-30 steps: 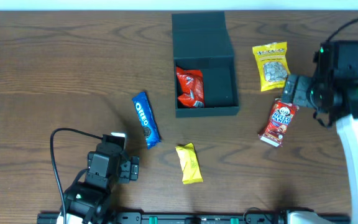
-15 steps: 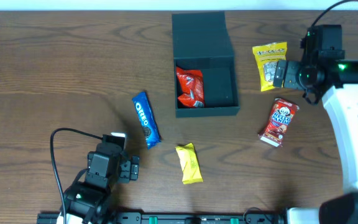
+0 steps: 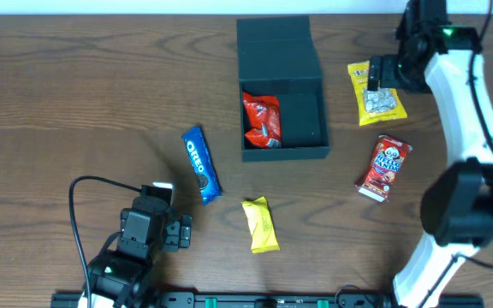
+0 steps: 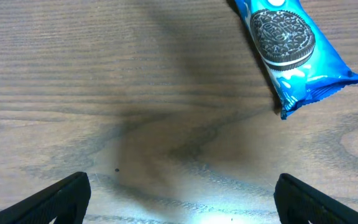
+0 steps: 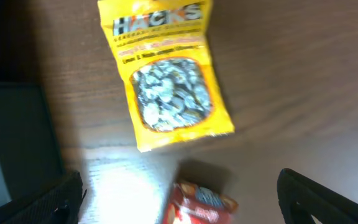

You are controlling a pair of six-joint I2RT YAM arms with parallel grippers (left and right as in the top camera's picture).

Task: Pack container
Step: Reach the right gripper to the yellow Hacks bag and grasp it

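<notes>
The dark green-black container stands open at the table's middle back, its flap lid folded away; its edge shows in the right wrist view. A red snack packet lies inside on the left. My right gripper is open and empty, hovering over the yellow seed bag, which shows in its wrist view ahead of the gripper. My left gripper is open and empty near the front edge; its wrist view shows the blue Oreo packet ahead.
The Oreo packet lies left of the container. A yellow packet lies in front of it. A red packet lies at the right, also seen below the seed bag. A black cable loops by the left arm.
My right arm has swung from beside the red packet toward the back and left, ending over the yellow seed bag. The left arm and all packets have not moved.
</notes>
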